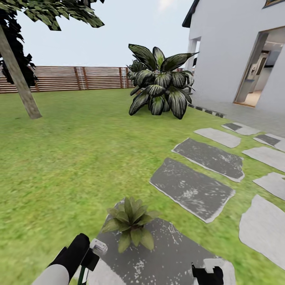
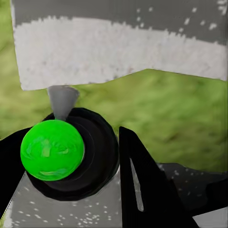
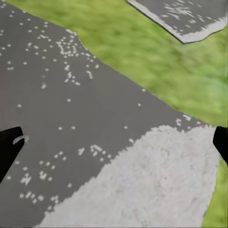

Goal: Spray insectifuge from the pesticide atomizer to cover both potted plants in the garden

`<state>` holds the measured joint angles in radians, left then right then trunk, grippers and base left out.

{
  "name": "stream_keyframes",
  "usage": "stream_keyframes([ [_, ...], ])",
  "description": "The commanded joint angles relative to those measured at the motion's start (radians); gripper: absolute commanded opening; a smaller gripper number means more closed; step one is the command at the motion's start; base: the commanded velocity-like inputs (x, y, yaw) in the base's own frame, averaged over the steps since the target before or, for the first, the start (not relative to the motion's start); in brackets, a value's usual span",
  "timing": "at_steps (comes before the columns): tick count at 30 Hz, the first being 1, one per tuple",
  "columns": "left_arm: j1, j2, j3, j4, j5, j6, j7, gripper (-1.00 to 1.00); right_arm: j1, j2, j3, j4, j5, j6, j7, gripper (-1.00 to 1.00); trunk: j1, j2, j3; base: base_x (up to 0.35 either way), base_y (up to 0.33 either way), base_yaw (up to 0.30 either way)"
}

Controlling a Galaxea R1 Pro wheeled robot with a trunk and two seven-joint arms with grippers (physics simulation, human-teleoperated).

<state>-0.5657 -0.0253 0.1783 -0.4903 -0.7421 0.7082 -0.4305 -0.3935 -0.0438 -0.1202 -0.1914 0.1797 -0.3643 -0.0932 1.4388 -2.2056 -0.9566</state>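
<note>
The left fingers close around the pesticide atomizer, its green cap and grey nozzle just beside the potted plant on the dark stepping stone. The right fingers spread wide over that stone, holding nothing. I judge the nozzle may point off the rosette, so spray would miss. Further off stands a big striped plant; no second pot is visible.

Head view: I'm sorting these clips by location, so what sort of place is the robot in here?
A house's back garden, it seems: green lawn crossed by grey stepping stones, a brown slatted wooden fence behind, and a white house with an open doorway at the right.
</note>
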Motion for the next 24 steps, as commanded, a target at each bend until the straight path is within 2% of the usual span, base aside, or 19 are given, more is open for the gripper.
stream_keyframes([
  [1,0.0,-0.003,0.008,-0.002,-0.011,0.003,-0.001,-1.0,-0.001,0.0,-0.007,0.001,0.011,-0.003,-0.002,1.0,0.0,0.0,-0.001,0.235,-0.163,0.002],
  [7,0.0,-0.003,0.011,-0.002,-0.011,0.004,0.004,-1.0,-0.001,0.0,-0.007,0.001,0.011,-0.004,-0.002,1.0,0.0,0.0,-0.001,0.275,-0.109,0.0],
  [11,0.0,0.004,0.011,-0.002,-0.01,-0.002,0.001,-1.0,-0.001,0.0,-0.007,0.001,0.011,-0.004,-0.002,1.0,0.0,0.0,-0.001,0.082,-0.007,0.0],
  [15,0.001,0.012,0.009,0.0,-0.01,-0.089,-0.006,-1.0,-0.001,0.0,-0.007,0.001,0.011,-0.004,-0.002,1.0,0.0,0.0,-0.001,0.007,-0.001,0.0],
  [21,0.002,0.013,0.01,-0.001,-0.008,-0.112,-0.01,-1.0,0.0,0.0,-0.007,0.002,0.011,-0.002,-0.002,1.0,0.0,0.0,-0.001,0.0,0.0,0.0],
  [24,0.002,0.04,0.01,0.0,-0.007,-0.144,-0.018,-1.0,0.0,0.001,-0.007,0.001,0.011,-0.002,-0.002,1.0,0.0,0.0,-0.001,0.0,0.0,0.0],
])
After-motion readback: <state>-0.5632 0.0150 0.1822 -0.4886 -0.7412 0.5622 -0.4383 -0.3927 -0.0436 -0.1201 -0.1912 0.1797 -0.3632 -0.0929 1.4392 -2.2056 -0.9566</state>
